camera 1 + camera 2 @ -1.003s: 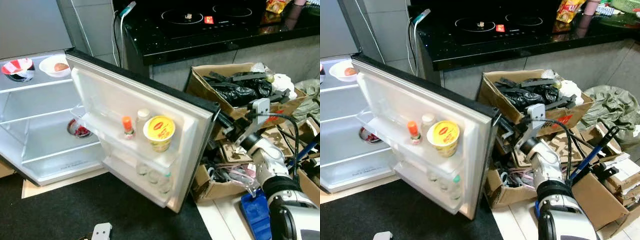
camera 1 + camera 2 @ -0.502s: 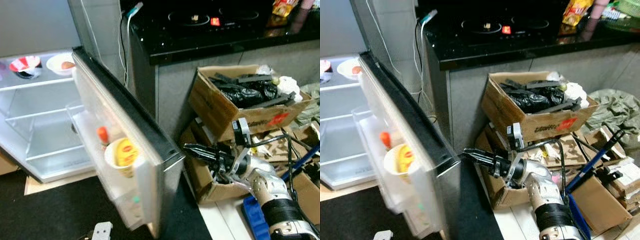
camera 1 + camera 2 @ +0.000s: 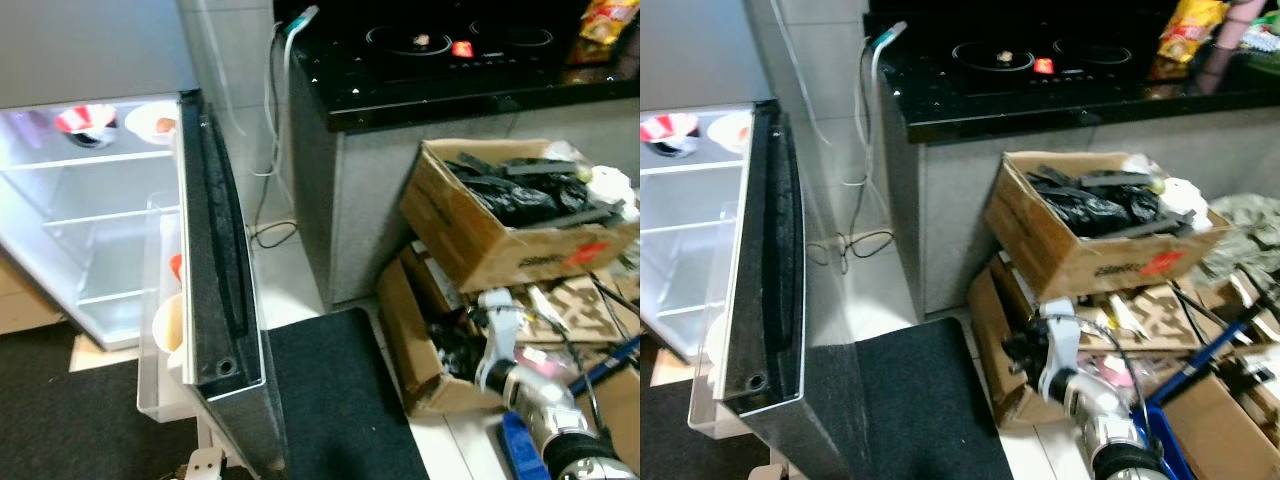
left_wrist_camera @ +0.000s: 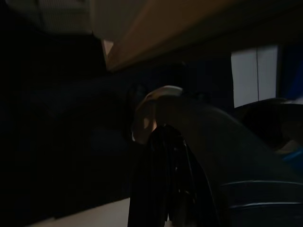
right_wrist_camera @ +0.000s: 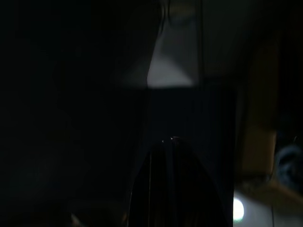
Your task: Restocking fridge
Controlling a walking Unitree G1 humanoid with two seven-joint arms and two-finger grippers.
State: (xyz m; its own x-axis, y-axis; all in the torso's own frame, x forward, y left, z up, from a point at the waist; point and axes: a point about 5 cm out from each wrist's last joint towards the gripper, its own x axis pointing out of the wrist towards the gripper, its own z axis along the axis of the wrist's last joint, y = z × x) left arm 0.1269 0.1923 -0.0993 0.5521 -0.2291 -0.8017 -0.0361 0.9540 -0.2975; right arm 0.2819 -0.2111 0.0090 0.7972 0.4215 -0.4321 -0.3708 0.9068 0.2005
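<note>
Nearest, the right gripper hangs low by the open brown cardboard boxes, clear of the fridge; blur hides whether its fingers are apart or together. The white fridge's black-edged door stands half-swung, its yellow-lidded cup in the rack. Beyond, the red-and-white bowls sit shelved. Stocking looks done; the door remains to be shut.

- A home kitchen: small fridge at nine o'clock, door ajar.
- Black induction hob at one o'clock.
- Cluttered cardboard boxes at three o'clock.
</note>
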